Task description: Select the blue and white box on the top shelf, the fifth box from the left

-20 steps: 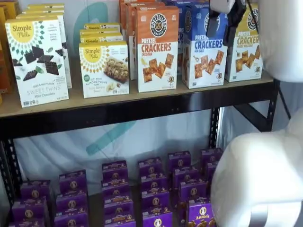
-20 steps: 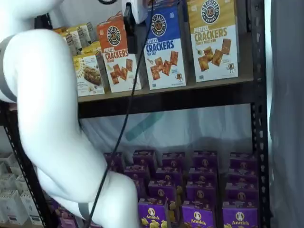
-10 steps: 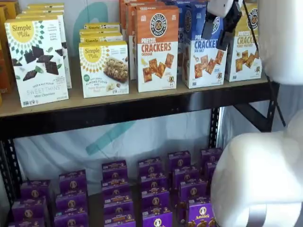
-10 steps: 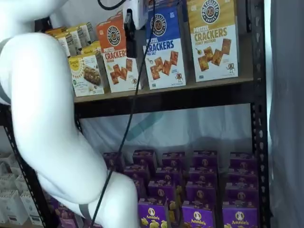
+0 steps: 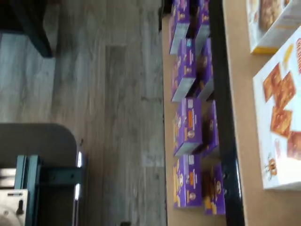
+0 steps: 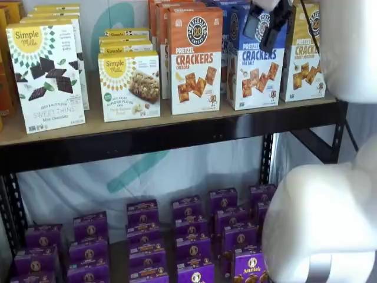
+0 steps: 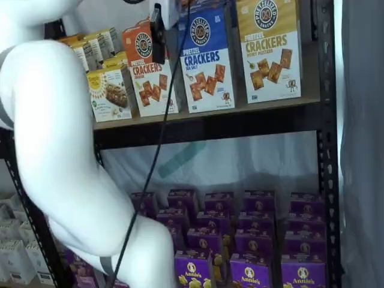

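Gripper (image 6: 264, 29), white-bodied with two black fingers, hanging from the top edge in a shelf view, fingers apart with a plain gap, gripping nothing, just in front of the upper part of the tall blue and white cardboard box (image 6: 254, 65) (image 7: 206, 60). Box upright on the long tan wooden top shelf (image 6: 147, 127), orange-topped cracker box (image 6: 195, 59) at 9 o'clock, yellow-topped cracker box (image 6: 305, 56) at 3 o'clock. Purple boxes (image 6: 191, 236) at 6 o'clock, below.
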Controlling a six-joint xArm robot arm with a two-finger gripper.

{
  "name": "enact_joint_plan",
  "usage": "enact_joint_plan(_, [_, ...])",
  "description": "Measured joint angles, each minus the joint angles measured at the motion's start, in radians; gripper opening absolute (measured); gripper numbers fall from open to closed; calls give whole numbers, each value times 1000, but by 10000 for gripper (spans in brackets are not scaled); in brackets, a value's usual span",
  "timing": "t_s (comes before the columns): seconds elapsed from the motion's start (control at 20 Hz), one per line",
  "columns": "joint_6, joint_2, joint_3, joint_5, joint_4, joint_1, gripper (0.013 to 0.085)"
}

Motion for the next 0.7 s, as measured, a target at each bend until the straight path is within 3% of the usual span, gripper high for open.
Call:
enact_joint_plan(0.35, [20, 39, -57, 43, 74, -19, 850])
enact_joint_plan(0.7, [26, 38, -61, 18, 147, -49, 850])
